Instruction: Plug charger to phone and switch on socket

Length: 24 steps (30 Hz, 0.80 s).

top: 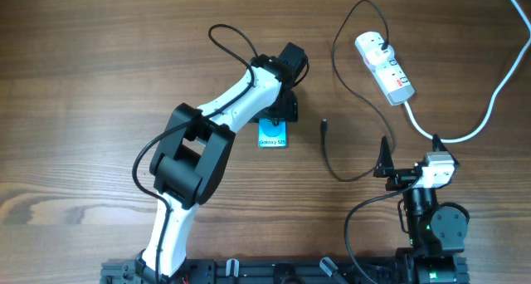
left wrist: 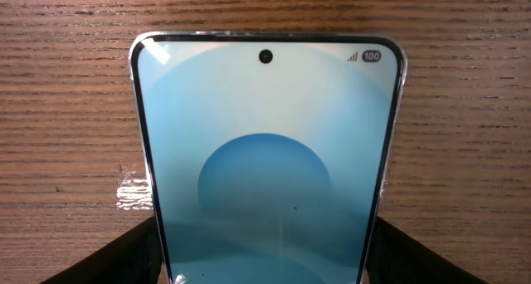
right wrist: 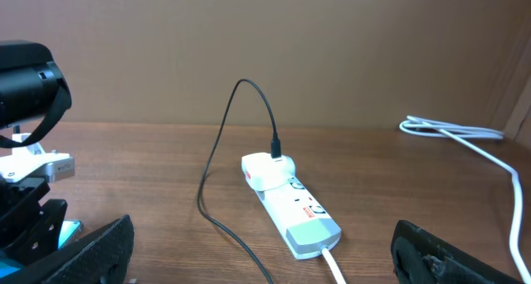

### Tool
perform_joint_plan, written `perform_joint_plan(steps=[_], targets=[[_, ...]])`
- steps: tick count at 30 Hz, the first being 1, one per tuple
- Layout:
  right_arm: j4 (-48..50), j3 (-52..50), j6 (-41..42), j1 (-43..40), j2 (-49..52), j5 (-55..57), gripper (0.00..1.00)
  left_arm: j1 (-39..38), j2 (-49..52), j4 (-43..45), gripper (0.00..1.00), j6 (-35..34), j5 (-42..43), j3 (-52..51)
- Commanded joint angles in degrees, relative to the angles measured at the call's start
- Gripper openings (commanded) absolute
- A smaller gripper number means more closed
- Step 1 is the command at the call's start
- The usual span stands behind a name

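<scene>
Phone [top: 272, 136]: flat on the surface, cyan screen lit, "Galaxy" text at near end.
Charger [top: 333, 50]: thin black cable, white plug head [right wrist: 267, 169] seated in the socket's far outlet; connector tip [top: 324, 125] lies loose right of the phone, apart.
Socket [top: 384, 66]: white strip, angled, red marks.

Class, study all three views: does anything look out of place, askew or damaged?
Nothing looks damaged or spilled. One oddity: the charger sits in the socket, yet its connector tip lies loose on the table beside the phone, unplugged.
</scene>
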Motion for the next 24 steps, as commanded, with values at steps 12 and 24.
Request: perform_joint_plan(steps=[12, 24], targets=[[0.3, -0.1, -0.2, -0.3, -0.2, -0.2, 1.00, 0.5, 3.3, -0.7, 0.73, 0.2, -0.1, -1.0], [0.3, -0.1, -0.2, -0.3, -0.2, -0.2, 1.00, 0.5, 2.4, -1.5, 0.72, 0.2, 0.3, -1.0]])
